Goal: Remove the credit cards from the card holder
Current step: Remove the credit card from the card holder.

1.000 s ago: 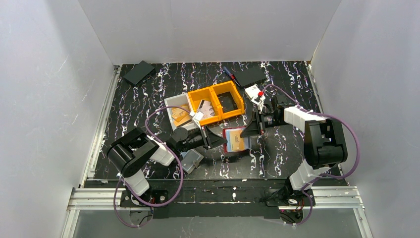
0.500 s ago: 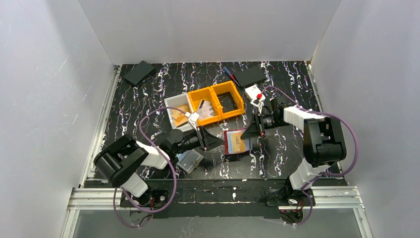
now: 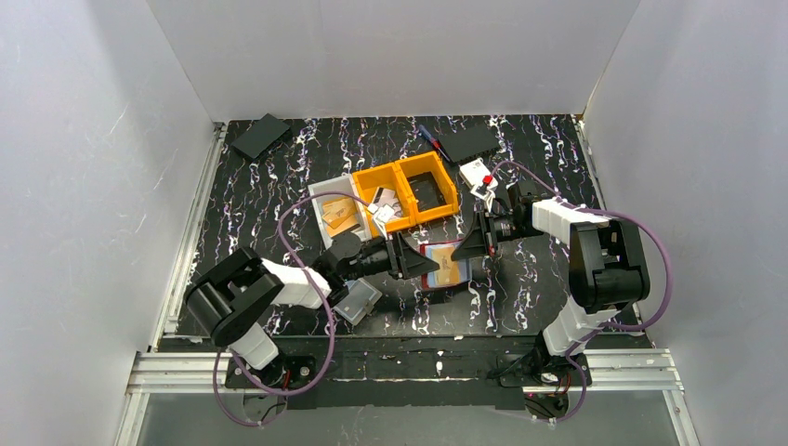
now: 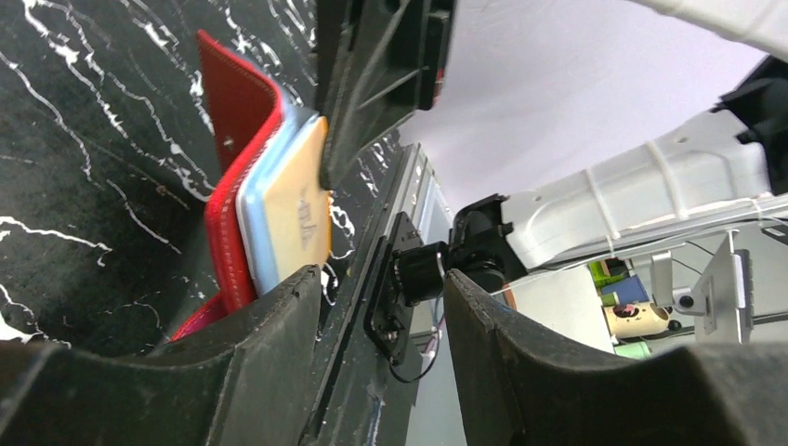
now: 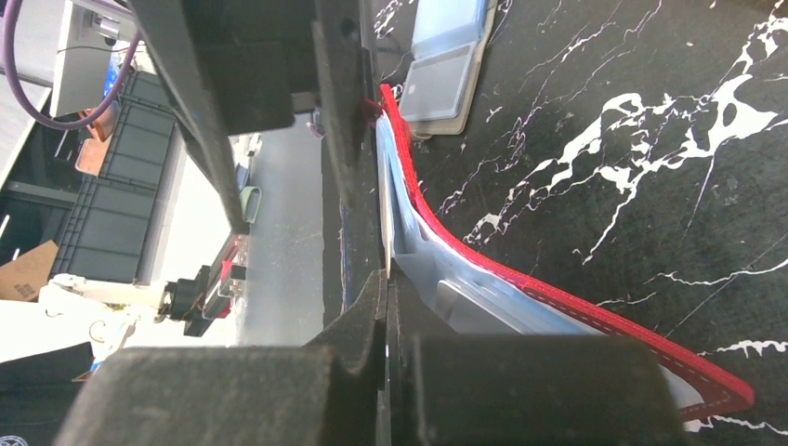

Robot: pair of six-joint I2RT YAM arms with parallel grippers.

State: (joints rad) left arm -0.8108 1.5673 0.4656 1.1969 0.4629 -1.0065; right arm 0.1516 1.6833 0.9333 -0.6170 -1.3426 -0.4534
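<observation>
The red card holder (image 3: 444,268) is held open in the air above the black table by my right gripper. In the left wrist view the card holder (image 4: 234,139) stands on edge with a tan-orange credit card (image 4: 302,218) against its pale blue lining. My right gripper (image 3: 463,249) is shut on the thin edge of that card (image 5: 384,223) at the holder's (image 5: 576,302) right side. My left gripper (image 3: 427,265) is open and empty, with its tips (image 4: 381,283) at the holder's left edge.
Two orange bins (image 3: 409,190) and a white bin (image 3: 334,212) holding cards stand behind the holder. A grey open card case (image 3: 358,300) lies by the left arm. Black flat pads (image 3: 260,136) (image 3: 467,142) lie at the back, and a small white device (image 3: 478,174) lies near the right arm.
My left gripper has moved right, up to the card holder's left edge. The right gripper has stayed shut at the holder's right side.
</observation>
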